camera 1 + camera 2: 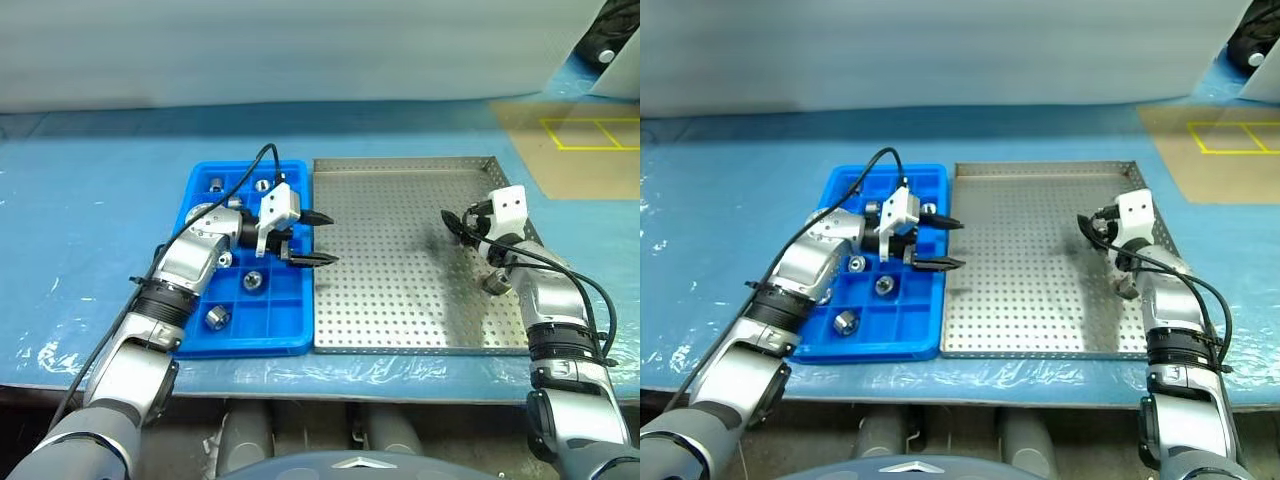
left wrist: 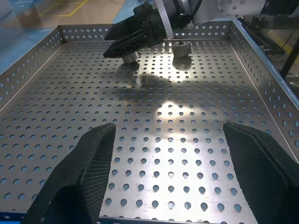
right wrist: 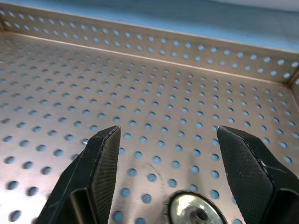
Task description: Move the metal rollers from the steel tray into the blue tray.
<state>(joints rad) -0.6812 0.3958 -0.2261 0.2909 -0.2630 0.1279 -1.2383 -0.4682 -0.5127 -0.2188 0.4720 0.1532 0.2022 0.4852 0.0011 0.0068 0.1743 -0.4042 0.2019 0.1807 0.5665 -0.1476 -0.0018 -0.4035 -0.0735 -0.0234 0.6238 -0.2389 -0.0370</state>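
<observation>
- While the left hand [image 1: 312, 240] hangs over the seam between the blue tray [image 1: 290, 335] and the steel tray [image 1: 400, 320], its fingers stand apart and empty — several metal rollers [image 1: 217, 317] already sit in blue compartments.
- Right eye view: the right hand [image 1: 1087, 228], at about three o'clock in the steel tray, looks poised to pick.
- Left wrist view: two rollers lie across the tray.
- Right wrist view: open fingers [image 3: 100, 163] straddle one roller [image 3: 194, 210] — lined up, not yet gripped.
</observation>
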